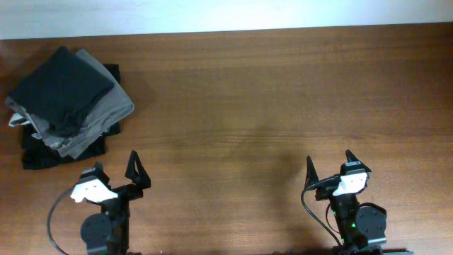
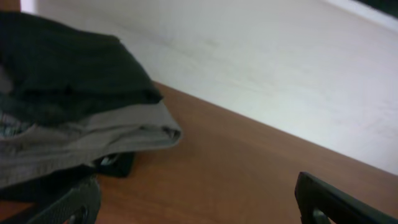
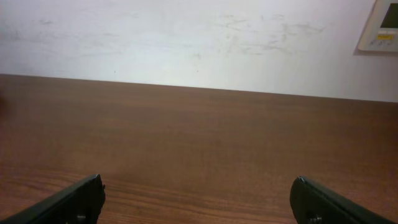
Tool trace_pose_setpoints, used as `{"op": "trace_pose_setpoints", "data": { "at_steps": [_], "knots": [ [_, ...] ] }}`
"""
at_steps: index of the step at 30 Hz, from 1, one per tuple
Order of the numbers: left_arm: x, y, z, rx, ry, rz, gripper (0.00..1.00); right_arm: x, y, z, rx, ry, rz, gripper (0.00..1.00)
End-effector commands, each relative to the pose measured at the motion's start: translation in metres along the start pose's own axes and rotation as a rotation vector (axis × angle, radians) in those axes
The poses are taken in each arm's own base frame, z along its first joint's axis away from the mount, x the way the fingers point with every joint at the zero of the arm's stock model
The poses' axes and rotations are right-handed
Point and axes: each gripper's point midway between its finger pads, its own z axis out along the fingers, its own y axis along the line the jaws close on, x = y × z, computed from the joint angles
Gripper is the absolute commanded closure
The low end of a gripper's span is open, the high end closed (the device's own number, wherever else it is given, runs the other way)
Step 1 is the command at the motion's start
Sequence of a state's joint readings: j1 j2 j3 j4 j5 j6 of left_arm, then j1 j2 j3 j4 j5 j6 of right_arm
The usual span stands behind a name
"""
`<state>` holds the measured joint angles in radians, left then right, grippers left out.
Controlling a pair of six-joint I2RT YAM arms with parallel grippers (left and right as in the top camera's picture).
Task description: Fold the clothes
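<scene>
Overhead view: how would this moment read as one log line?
left gripper: open, empty | right gripper: open, empty | dark garment: atop grey garment, far-left corner of table, untouched

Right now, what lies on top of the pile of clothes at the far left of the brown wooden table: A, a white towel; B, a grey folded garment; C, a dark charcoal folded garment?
C: the dark charcoal garment lies uppermost on the pile, with the grey garment showing beneath it along its near and right edges.
</scene>
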<state>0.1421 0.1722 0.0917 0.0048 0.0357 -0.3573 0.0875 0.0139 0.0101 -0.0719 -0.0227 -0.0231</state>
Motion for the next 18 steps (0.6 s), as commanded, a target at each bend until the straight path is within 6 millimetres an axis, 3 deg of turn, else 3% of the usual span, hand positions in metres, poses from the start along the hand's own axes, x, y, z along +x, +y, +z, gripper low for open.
{"op": "trace_pose_setpoints", "data": {
  "at_steps": [1, 12, 18],
  "knots": [
    [0.006, 0.004, -0.001, -0.006, -0.02, 0.039, 0.01, 0.001, -0.003, 0.0, 0.014, 0.0, 0.003, 0.01],
    [0.029, -0.003, -0.006, 0.041, 0.021, 0.282, 0.01, 0.001, -0.003, 0.0, 0.014, 0.0, 0.003, 0.01],
    [0.028, -0.007, -0.007, 0.059, 0.011, 0.37, 0.01, 0.001, -0.003, 0.0, 0.014, 0.0, 0.003, 0.01]
  ]
}}
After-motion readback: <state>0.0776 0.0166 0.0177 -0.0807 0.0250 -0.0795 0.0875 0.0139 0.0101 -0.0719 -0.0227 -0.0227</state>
